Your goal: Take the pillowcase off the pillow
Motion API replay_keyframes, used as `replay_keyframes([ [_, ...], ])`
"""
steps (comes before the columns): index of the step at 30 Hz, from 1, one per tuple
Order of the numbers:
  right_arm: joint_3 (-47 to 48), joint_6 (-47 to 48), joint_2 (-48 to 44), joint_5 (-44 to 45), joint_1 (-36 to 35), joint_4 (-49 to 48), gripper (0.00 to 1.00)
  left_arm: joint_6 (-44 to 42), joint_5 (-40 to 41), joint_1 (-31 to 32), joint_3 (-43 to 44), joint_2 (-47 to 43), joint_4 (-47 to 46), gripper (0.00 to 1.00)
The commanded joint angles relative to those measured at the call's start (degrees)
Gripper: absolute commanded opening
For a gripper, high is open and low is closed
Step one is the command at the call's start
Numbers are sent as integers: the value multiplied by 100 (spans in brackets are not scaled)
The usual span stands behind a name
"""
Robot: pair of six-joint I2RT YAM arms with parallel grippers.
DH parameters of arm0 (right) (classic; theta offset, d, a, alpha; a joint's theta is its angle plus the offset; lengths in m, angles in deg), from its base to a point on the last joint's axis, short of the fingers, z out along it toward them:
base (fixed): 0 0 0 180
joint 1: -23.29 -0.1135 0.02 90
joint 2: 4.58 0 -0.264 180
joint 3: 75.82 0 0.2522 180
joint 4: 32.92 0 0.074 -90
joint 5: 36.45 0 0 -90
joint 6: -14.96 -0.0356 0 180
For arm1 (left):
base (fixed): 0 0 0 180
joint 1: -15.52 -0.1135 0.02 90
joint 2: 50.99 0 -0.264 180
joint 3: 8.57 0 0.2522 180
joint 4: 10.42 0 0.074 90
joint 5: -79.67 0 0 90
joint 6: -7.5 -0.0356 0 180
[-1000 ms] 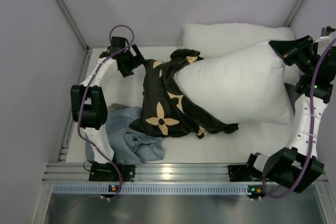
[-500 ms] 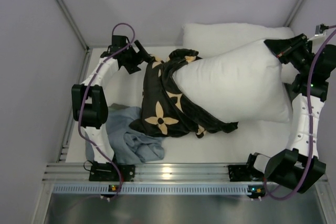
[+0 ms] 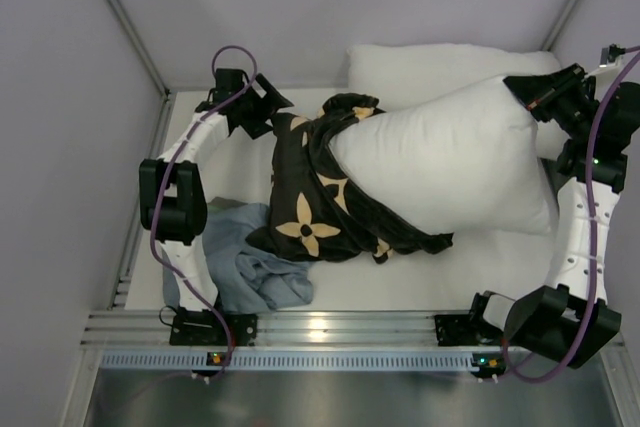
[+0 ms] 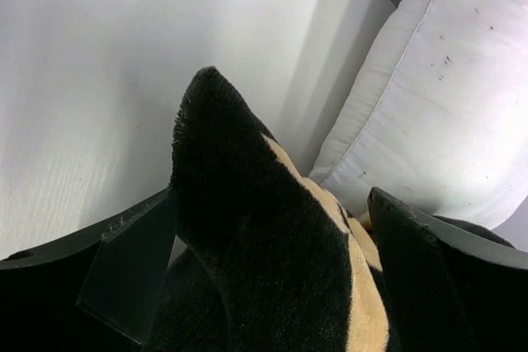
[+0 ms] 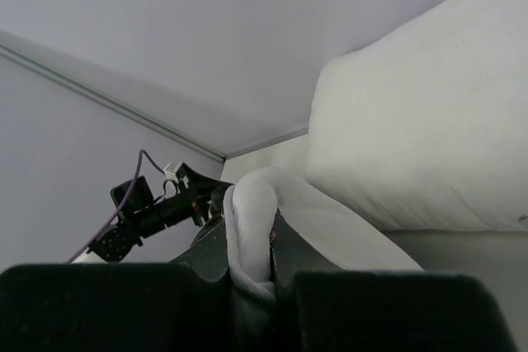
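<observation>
Top external: pillowcase [image 3: 305,222] sheathes pillow [image 3: 450,162] (left end only).

The pillowcase [image 3: 305,227] hides one end of the pillow [image 3: 450,162]

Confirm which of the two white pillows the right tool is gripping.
The nearer pillow, its left end in the black flowered pillowcase; the right tool pinches its far right corner. The other pillow lies bare behind it.
</observation>
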State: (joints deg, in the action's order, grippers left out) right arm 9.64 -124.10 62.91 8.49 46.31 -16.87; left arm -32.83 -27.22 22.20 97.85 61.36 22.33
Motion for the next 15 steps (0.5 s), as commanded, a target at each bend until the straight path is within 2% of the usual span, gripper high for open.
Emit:
replay_keyframes([
  [1,503,28,-200,-38,-79,-395,0,96,-165,53,58,-75,-448,98],
  [4,503,10,-200,-47,-79,-395,0,25,-263,176,217,66,-448,96],
  [7,494,19,-227,-38,-79,-378,0,25,-306,238,314,181,-457,80],
  [8,503,28,-227,-38,-79,-369,0,34,-307,246,357,208,-466,72],
  [9,503,37,-236,-29,-79,-360,0,17,-315,246,393,234,-483,49],
  [12,520,19,-253,14,-79,-343,0,-88,-193,238,454,269,-457,2],
  [15,520,45,-279,172,-70,-273,0,-308,315,202,210,-107,-176,0],
])
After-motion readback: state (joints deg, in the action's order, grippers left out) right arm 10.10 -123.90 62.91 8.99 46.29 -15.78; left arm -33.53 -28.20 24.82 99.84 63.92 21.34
